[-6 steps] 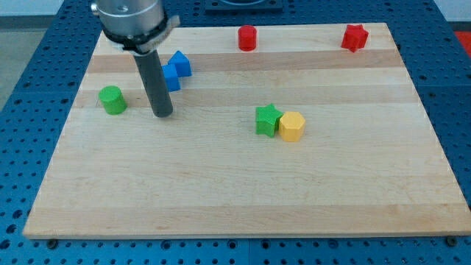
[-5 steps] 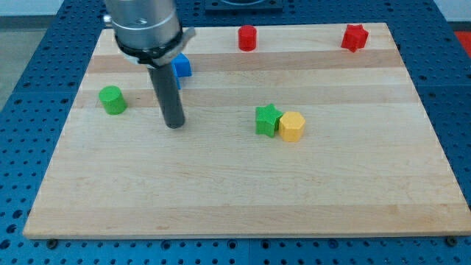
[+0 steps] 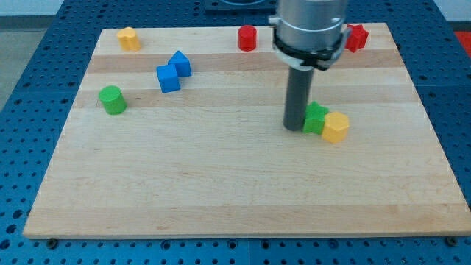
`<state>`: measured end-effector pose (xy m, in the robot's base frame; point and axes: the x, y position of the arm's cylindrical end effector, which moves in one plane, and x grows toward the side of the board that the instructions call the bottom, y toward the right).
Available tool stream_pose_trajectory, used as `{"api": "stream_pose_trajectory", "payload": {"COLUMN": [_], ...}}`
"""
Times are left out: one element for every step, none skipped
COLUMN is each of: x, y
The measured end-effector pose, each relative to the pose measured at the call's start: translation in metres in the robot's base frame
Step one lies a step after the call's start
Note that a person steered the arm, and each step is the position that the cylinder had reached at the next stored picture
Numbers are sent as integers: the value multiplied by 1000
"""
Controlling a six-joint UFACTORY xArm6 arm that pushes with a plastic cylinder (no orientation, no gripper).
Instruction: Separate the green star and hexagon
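Green star (image 3: 317,118), yellow hexagon (image 3: 335,127), green cylinder (image 3: 112,99), two blue blocks (image 3: 168,78), pale wooden board (image 3: 221,191).

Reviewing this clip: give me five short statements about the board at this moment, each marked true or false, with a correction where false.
1. My tip sits against the green star on its side toward the view's left. True.
2. The green star and the yellow hexagon are clearly apart. False: they touch.
3. Two blue blocks lie close together in the view's upper left. True.
4. The green cylinder is beside the yellow hexagon. False: it stands alone near the view's left edge.
5. A red block lies near the view's bottom edge. False: it is near the top edge.
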<state>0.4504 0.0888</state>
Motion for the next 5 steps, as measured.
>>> {"api": "stream_pose_trajectory", "payload": {"x": [0,10,29,32,7], "y": [27,30,30,42,57]}}
